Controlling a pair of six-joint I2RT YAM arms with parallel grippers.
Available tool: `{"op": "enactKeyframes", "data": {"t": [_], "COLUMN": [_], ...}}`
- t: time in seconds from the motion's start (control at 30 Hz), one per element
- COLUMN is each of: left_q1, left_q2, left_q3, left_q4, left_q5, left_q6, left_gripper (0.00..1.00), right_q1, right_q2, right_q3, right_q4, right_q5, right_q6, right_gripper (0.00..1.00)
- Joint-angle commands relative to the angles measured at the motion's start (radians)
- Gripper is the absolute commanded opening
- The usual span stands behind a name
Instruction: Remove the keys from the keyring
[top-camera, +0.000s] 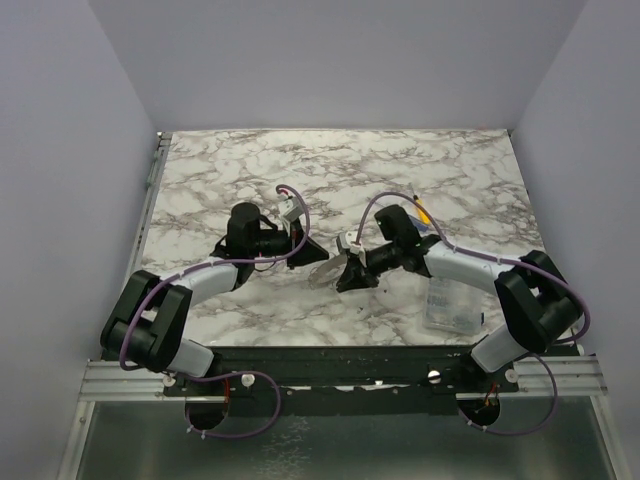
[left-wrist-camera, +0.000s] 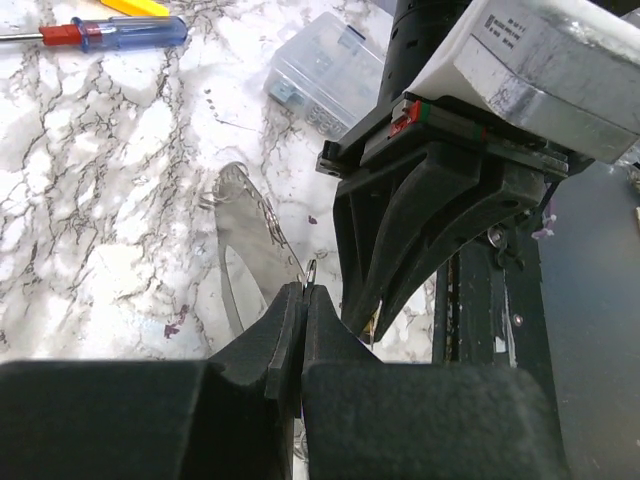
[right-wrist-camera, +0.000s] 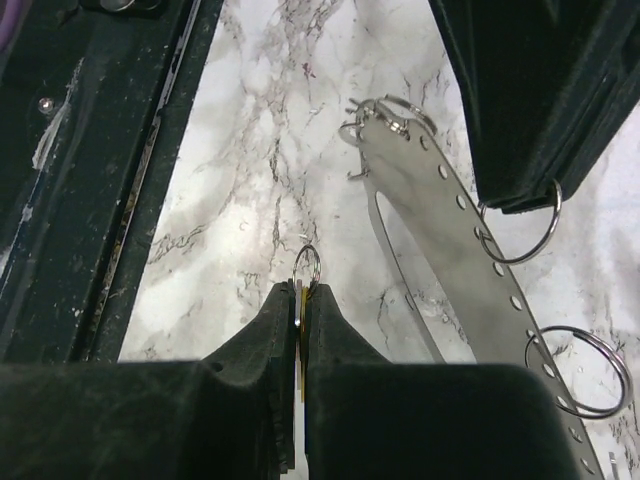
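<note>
Plainly, my right hand (right-wrist-camera: 303, 290) is clamped on the flat faces of the key (right-wrist-camera: 299, 320), a thin golden sliver with a small ring (right-wrist-camera: 298, 262) poking up past my fingertips. My left hand (left-wrist-camera: 302, 298) is pinched shut on a split ring (right-wrist-camera: 520, 262) that hangs from the keyring (right-wrist-camera: 440, 225), a perforated grey metal strip held just above the desk (right-wrist-camera: 250, 150). I cannot tell whether the key's small ring is free of the strip. All of this looks light, stiff and slick, so I judge a flat-faced pinch near the key's head safest. The wire rings look springy and apt to twist out of an edge-on grip.
</note>
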Motion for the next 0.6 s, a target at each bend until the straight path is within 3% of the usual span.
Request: {"op": "enactKeyframes", "data": {"t": [0.0, 0.13, 0.3, 0.57], "left_q1": [0.024, 0.068, 0.099, 0.188], "left_q2": [-0.008, -0.011, 0.016, 0.100], "left_q3": [-0.017, -0.001, 0.089, 0.159], "left_q4": [0.074, 0.049, -0.131, -0.247], "left_q5": [-0.026, -0.059, -0.098, -0.275], "left_q6": [-0.025, 0.001, 0.155, 0.258], "left_gripper": [0.00, 0.00, 0.00, 0.00], "right_q1": [-0.017, -0.083, -0.144, -0.187], "right_q2": [-0.027, -0.031, -0.054, -0.048], "right_q3": [0.007, 0.020, 0.011, 0.014], "right_q4": [0.033, 0.042, 0.068, 0.089], "right_q5": [0.009, -0.014, -0.010, 0.024], "right_q6": [0.061, 0.114, 0.159, 0.199], "right_gripper": [0.01, 0.01, 0.01, 0.01]}}
